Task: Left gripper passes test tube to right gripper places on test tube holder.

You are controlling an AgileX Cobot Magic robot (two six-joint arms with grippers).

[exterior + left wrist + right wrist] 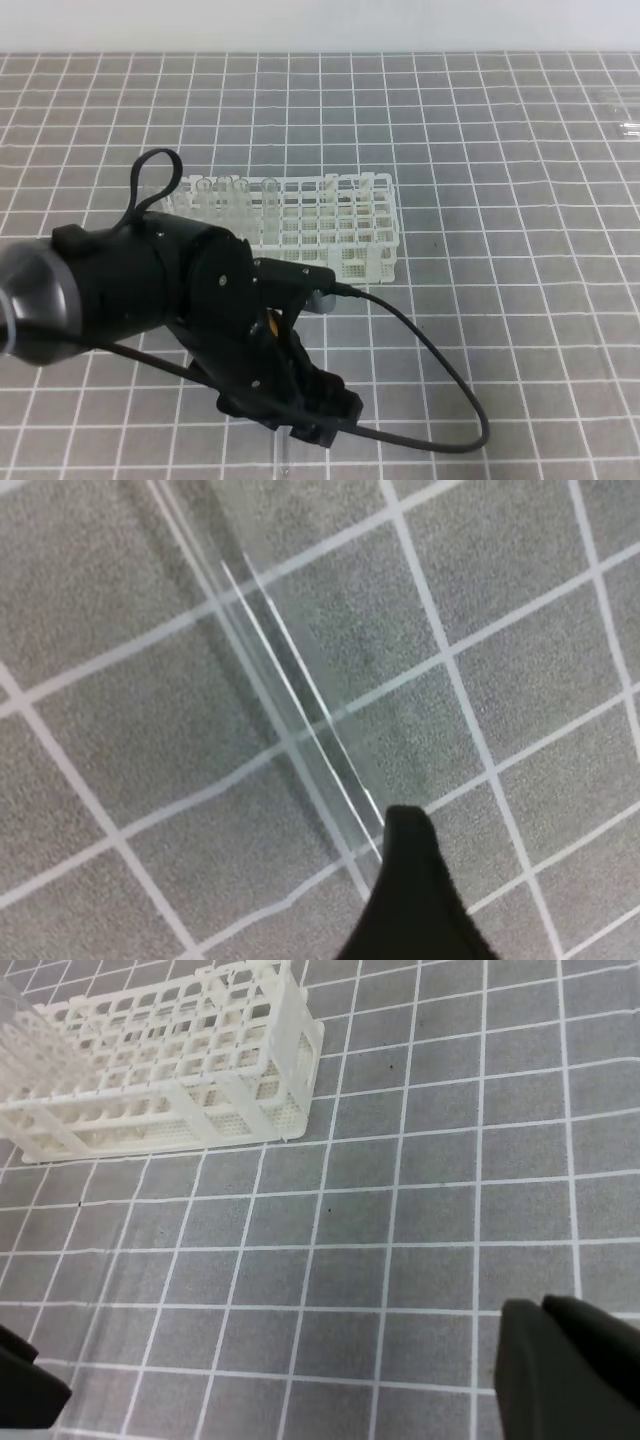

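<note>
My left gripper (pixel 312 432) reaches down to the mat near the front edge, on its bulky black wrist with a thin cable. Its wrist view is filled by the clear test tube (pixel 290 690) lying diagonally on the grid mat. One black fingertip (pixel 412 880) sits at the tube's lower end; the other finger is out of frame. The white test tube holder (pixel 320 225) stands behind the arm, also seen as the rack (pixel 190 1070) in the right wrist view. My right gripper (pixel 290 1390) hovers open over bare mat, well short of the rack, and is outside the exterior view.
Several clear tubes (pixel 232 190) stand in the holder's left end. More clear tubes (pixel 625 110) lie at the far right edge of the mat. The left arm's black cable (pixel 440 390) loops across the mat to the right of the gripper.
</note>
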